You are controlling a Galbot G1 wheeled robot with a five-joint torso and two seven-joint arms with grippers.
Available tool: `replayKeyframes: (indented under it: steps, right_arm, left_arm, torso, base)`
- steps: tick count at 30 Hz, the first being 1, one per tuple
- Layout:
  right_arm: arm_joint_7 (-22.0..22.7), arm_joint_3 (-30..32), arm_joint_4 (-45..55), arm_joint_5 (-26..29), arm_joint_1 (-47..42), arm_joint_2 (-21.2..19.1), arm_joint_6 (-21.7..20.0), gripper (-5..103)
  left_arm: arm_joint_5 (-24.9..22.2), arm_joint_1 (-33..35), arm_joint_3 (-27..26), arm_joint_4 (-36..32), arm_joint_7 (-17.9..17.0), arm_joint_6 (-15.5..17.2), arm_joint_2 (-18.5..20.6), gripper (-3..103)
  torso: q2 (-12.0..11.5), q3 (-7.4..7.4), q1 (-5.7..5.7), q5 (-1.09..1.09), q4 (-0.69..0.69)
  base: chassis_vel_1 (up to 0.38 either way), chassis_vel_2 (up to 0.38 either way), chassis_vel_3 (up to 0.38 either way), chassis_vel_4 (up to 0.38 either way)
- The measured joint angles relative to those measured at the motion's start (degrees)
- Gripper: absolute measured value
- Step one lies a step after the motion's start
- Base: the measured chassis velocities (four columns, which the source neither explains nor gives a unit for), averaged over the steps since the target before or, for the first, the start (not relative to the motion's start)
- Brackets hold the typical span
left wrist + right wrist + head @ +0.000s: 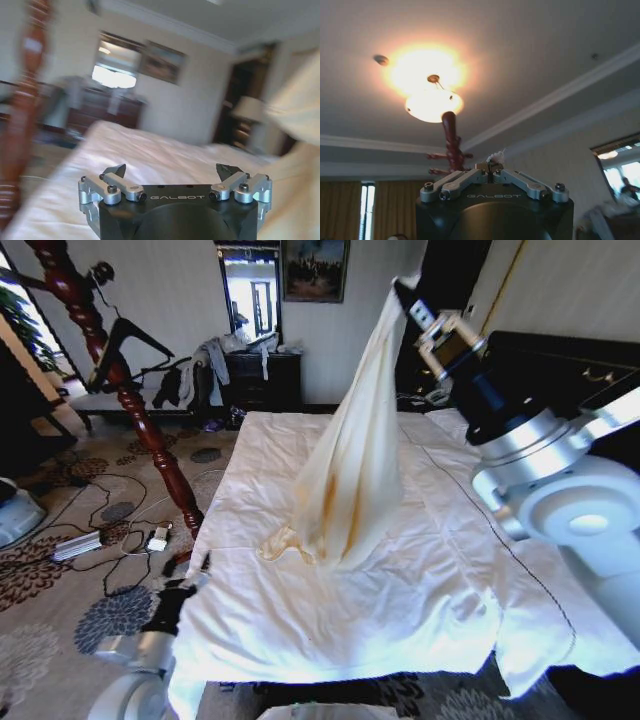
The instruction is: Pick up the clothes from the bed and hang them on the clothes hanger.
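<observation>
Where the near edge of the large bed (300,640) with its smooth white duvet meets the patterned carpet, we see the left pincer (197,570) low beside the mattress, its dark fingers (114,171) spread apart and empty in the left wrist view. Farther in, the cream, soft shirt-like garment (350,470) hangs as a tall cone above the middle of the duvet, its lower folds resting on the bedding. At its peak we find the right pincer (405,290) raised high, fingers closed on a tuft of the cream cloth (496,158). To the left, beyond the bed's corner, stands a turned reddish wooden post (130,390); a thin black shoulder-shaped hanger (125,340) hangs on it. Against the far wall we note a dark wooden dresser (262,378).
</observation>
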Motion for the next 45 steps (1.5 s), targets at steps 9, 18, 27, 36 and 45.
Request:
replayKeyframes:
  steps: [9,18,27,36,45]
  right_arm:
    - [1.54,-0.35,-2.16,-3.20,-6.54,2.06,-0.58,0]
    - [2.96,0.09,-2.47,-4.32,-8.52,2.70,-0.75,0]
    - [3.82,-0.19,-2.47,-4.37,-8.19,3.20,-1.21,0]
    - [4.59,-0.44,-2.64,-4.80,-8.15,4.50,-1.72,0]
    - [4.92,0.34,-2.35,-5.12,-8.67,4.60,-1.75,0]
  left_arm:
    - [13.10,-7.55,14.99,8.97,2.58,-1.35,4.20,100]
    - [19.10,-12.48,24.79,16.29,3.10,-3.39,1.64,100]
    - [22.49,-16.63,29.64,20.95,1.91,-3.14,-0.67,102]
    - [22.79,-18.60,29.58,22.01,1.53,-2.94,-2.63,68]
    - [23.17,-16.95,27.76,22.65,1.02,-3.43,-1.64,30]
  torso:
    - [0.00,0.00,0.00,-0.03,0.02]
    - [0.00,0.00,0.00,-0.03,0.03]
    - [0.00,0.00,0.00,-0.03,0.03]
    - [0.00,0.00,0.00,-0.03,0.03]
    - [0.00,0.00,0.00,-0.04,0.03]
  base:
    - [0.000,0.000,0.000,0.000]
    - [0.000,0.000,0.000,0.000]
    - [0.000,0.000,0.000,0.000]
    - [0.000,0.000,0.000,0.000]
    - [0.000,0.000,0.000,0.000]
